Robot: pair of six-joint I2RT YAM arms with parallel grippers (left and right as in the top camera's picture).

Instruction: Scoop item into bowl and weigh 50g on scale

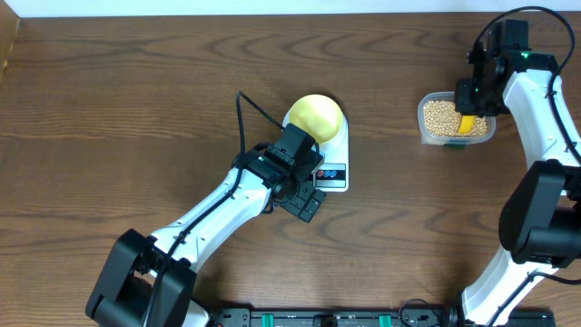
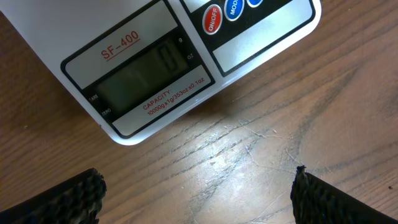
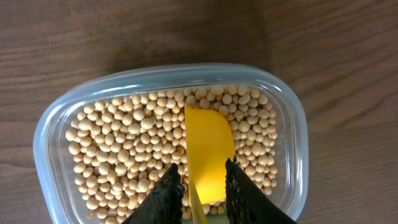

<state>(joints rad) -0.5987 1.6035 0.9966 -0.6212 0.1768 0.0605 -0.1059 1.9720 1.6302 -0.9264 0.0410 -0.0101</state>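
Right wrist view gives us the beans [image 3: 124, 143] filling a clear tub [image 3: 292, 124], a yellow scoop [image 3: 208, 149] lying on them. The right gripper [image 3: 202, 167] points straight down with its fingers [image 3: 165, 199] flanking the scoop's handle, and we cannot tell whether they pinch it. Overhead, the bowl [image 1: 315, 116] sits on the scale [image 1: 334, 173] mid-table, well apart from the tub. Our left arm [image 1: 209, 213] stretches diagonally to the scale's front edge, left gripper [image 2: 198, 177] spread wide above the table [image 1: 136, 109].
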